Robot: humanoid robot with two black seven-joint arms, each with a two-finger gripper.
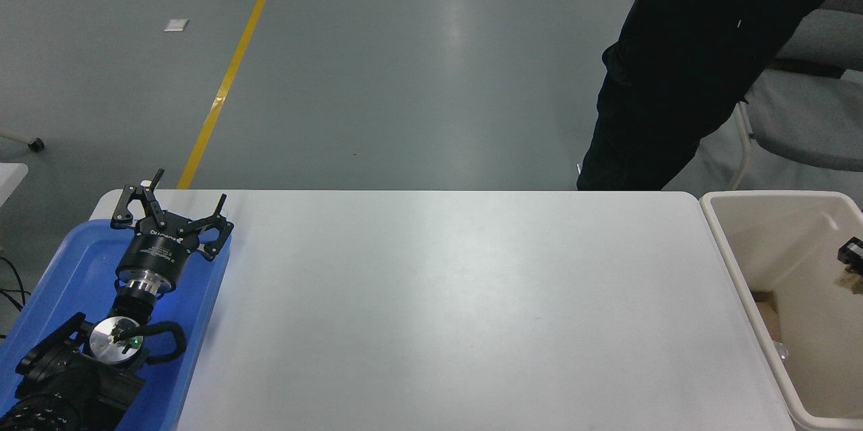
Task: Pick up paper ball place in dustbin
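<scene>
At the right edge of the frame, over the inside of the dustbin (725,242), only a small black corner of the right gripper (851,257) shows, the rest cut off by the picture's border; whether its fingers are spread or pressed together cannot be told; a tan-brown scrap just below that black corner, at the very border, may be the paper ball (856,280), but too little of it shows to be sure, and whether it is gripped cannot be judged; the cream-beige dustbin stands just beside the table's right edge, its right side and near end cropped; deep inside it, against the left wall, lie a brownish piece (765,318) and something small and clear (779,350), both hard to make out; over the blue tray (74,269) at the table's far left corner the left gripper (170,215) is parked with its fingers spread wide, pinching nothing, its arm running off the lower left corner; beyond the table's far edge one person in dark clothing (674,73) stands, seen only from the waist down; a grey chair (802,127) is partly hidden behind them; counted: two grippers, one dustbin, one tray, one white table (458,309), one person.
</scene>
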